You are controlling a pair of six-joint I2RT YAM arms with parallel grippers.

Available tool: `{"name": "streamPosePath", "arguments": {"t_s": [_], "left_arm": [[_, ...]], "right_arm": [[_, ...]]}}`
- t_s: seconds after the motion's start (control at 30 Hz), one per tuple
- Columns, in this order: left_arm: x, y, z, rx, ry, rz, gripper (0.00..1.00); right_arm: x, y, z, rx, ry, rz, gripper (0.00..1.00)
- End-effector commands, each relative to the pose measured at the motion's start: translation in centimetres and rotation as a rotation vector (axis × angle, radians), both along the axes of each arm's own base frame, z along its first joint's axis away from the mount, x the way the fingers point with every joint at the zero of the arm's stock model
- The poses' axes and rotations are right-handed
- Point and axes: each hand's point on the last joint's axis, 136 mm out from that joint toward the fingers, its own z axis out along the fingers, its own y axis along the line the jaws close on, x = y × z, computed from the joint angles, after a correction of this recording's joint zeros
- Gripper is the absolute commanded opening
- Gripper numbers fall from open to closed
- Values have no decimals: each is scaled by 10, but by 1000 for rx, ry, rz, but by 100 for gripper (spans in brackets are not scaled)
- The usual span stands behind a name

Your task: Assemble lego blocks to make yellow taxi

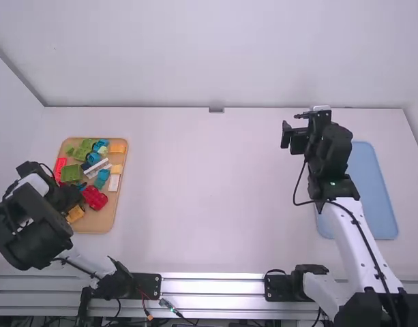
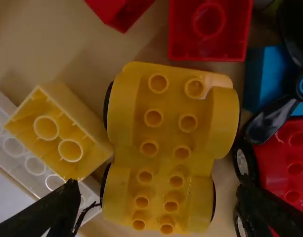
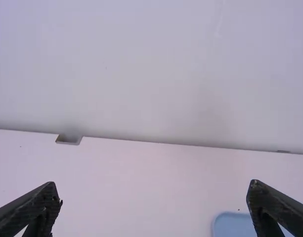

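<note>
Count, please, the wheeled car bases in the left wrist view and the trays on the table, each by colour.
Yellow car base: 1
Red car base: 1
Tan tray: 1
Light blue tray: 1
Total: 4

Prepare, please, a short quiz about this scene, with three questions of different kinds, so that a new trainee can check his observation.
1. Short answer: Are the fingers of the left gripper open or shut?
2. Multiple choice: What colour is the tray by the right arm?
A) red
B) blue
C) green
3. True or false: The small yellow block next to the yellow car base lies with its hollow underside facing up.

Key: 1. open; 2. B; 3. true
</note>
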Motion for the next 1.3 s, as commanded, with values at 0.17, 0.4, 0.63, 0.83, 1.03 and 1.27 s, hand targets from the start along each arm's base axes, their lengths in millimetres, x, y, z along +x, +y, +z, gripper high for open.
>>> {"name": "streamPosePath", "arguments": {"t_s": [0.17,0.4,0.63,0.83,1.03,1.27], "left_arm": [[-2,-5,-13,7,6,-103,81],[10,-19,-18,-44,-65,-201,71],[9,-18,-18,-46,-66,-153,75],[8,-19,-21,-47,-70,-134,75],[7,-19,-28,-35,-89,-94,75],[5,-19,-28,-37,-86,-90,58]], "right_arm": [[5,3,17,29,-36,0,99],[5,3,18,50,-38,-7,99],[5,1,18,70,-35,-21,99],[6,1,20,70,-41,-21,99],[6,1,22,70,-49,-20,99],[6,1,23,71,-53,-19,99]]}}
